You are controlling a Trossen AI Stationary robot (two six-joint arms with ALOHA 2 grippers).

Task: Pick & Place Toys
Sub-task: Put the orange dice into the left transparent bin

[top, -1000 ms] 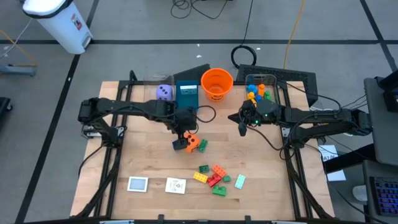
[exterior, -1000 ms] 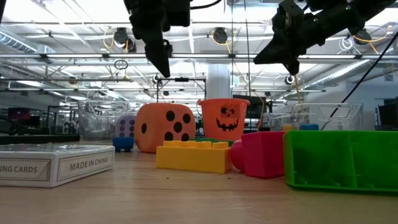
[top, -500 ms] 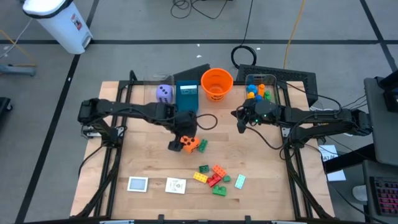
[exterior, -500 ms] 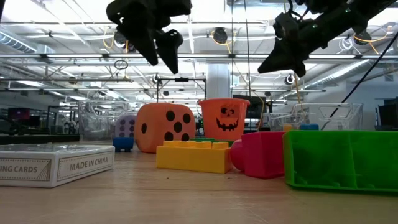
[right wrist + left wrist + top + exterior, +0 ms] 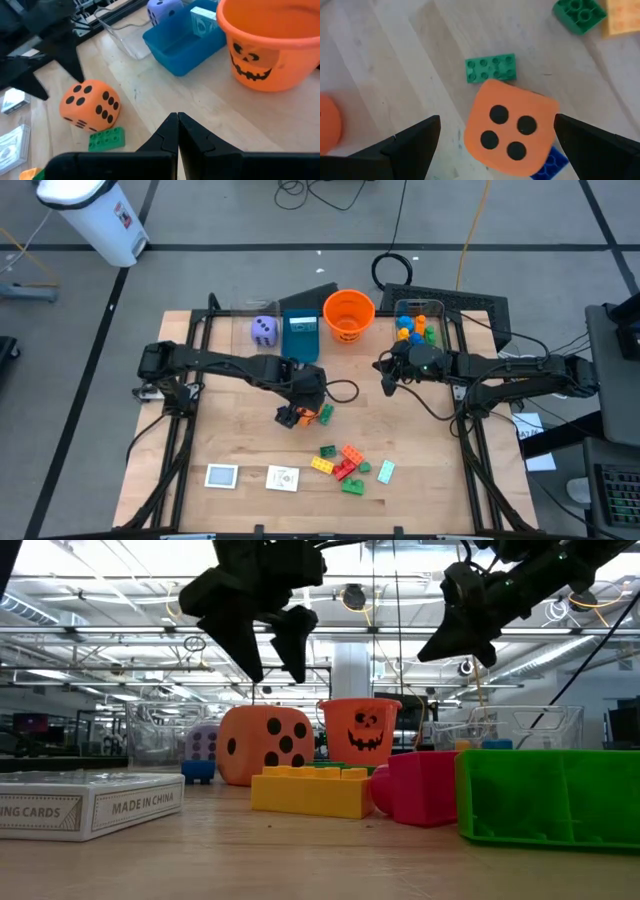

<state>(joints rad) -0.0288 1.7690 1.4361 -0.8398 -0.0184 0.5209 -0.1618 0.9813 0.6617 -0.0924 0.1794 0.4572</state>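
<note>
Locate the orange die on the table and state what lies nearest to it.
In the high view the orange die sits near the table's middle, under the open left end effector, touching a green brick, with a blue brick tucked beside it.

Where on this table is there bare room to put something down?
Bare wood lies left of the orange die, toward the table's left edge, and right of the brick pile. It is crowded along the back by the orange bucket and teal box.

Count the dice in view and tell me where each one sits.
2. The orange die sits mid-table under the open left gripper, beside a green brick. The purple die sits in the clear bin at the far edge.
</note>
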